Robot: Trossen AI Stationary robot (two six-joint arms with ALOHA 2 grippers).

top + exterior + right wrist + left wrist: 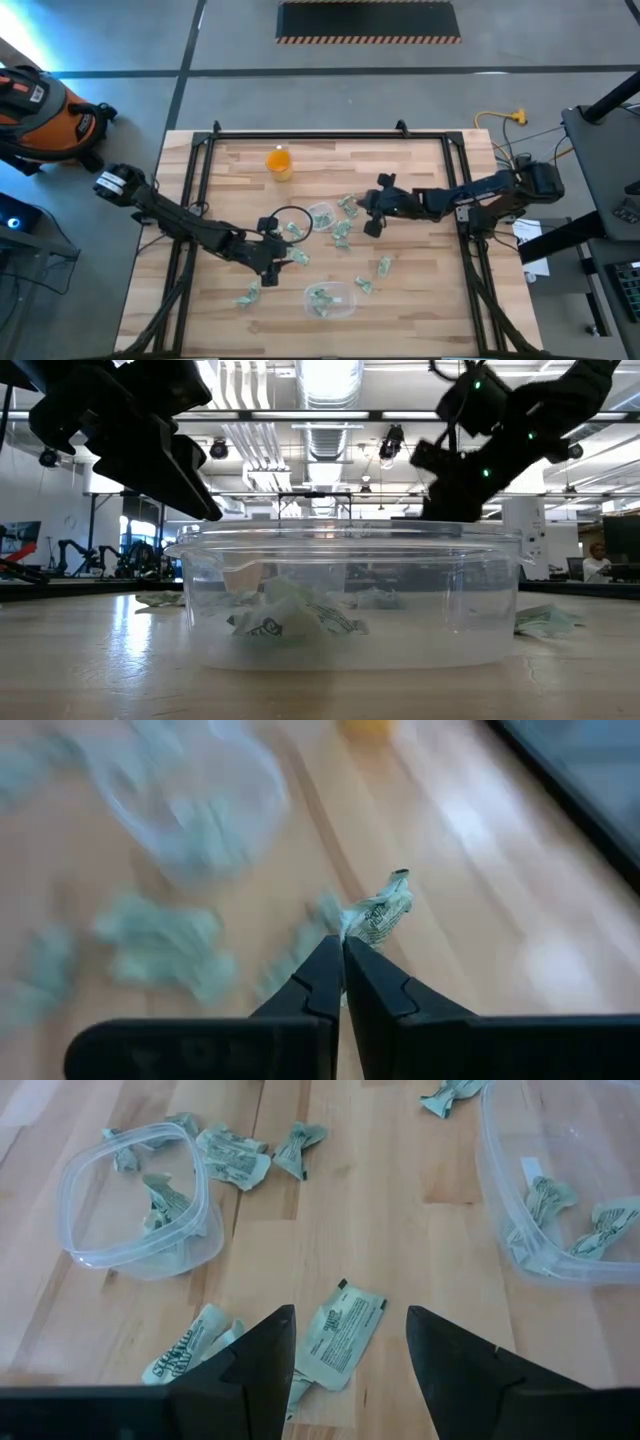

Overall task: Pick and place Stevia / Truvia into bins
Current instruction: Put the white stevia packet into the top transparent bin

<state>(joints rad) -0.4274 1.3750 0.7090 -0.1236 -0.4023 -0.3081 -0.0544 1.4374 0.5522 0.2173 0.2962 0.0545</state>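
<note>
Pale green-and-white Stevia sachets (343,232) lie scattered over the middle of the wooden table. Some sit in the small clear cup (322,215) and some in the larger clear tub (330,298) near the front edge. My left gripper (345,1345) is open and hovers low, its fingers either side of a flat sachet (340,1335) without touching it; in the high view my left gripper (283,256) is left of the tub. My right gripper (343,955) is shut on one sachet, and in the high view my right gripper (372,226) is just right of the small cup. My right gripper pinches one crumpled sachet between its two fingers, by the sachet's near end (352,928). The rest of the sachet (385,905) sticks out past the fingers. It is lifted clear of the table.
An orange cup (279,162) stands near the table's far edge. A black frame rail (320,135) runs around the table. In the low view the tub (350,595) fills the foreground, with both arms above it. More sachets (230,1155) lie beside the small cup (140,1200).
</note>
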